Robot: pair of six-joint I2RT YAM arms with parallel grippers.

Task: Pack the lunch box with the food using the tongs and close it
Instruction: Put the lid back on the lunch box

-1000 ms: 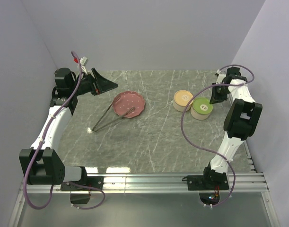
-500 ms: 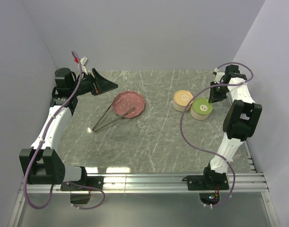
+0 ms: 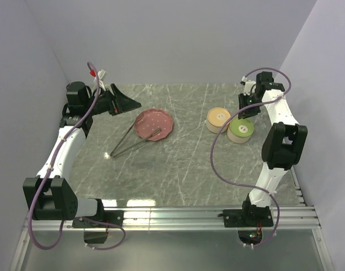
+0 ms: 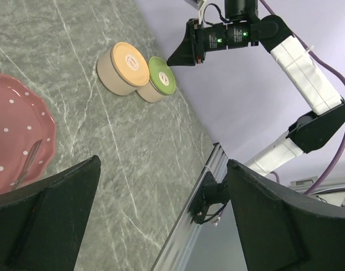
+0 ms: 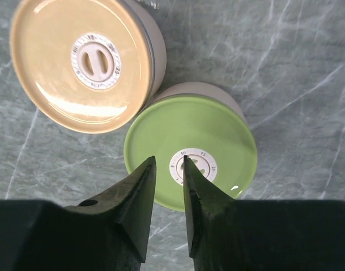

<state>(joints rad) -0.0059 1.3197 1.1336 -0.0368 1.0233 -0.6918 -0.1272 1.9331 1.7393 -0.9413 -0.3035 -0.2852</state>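
With the right hand [image 5: 167, 164] narrowly parted and grasping nothing, hovering straight above the green-lidded tub [image 5: 217, 130], the tan-lidded tub [image 5: 82, 62] just ahead-left of the fingertips. Seemingly lining up for the lid, so centring over the white dial [image 5: 203, 165], spreading wider than the rim and lowering squarely without nudging the neighbour. Keeping the left hand [image 4: 161, 217] released wide and empty, the tongs [image 3: 132, 141] lying on the bench [image 3: 189, 164] below and beside it, tips on the pink plate [image 3: 161, 121]; seeing no food anywhere.

a pink dotted plate [image 3: 152, 119] sits on the grey marbled table [image 3: 183, 164].
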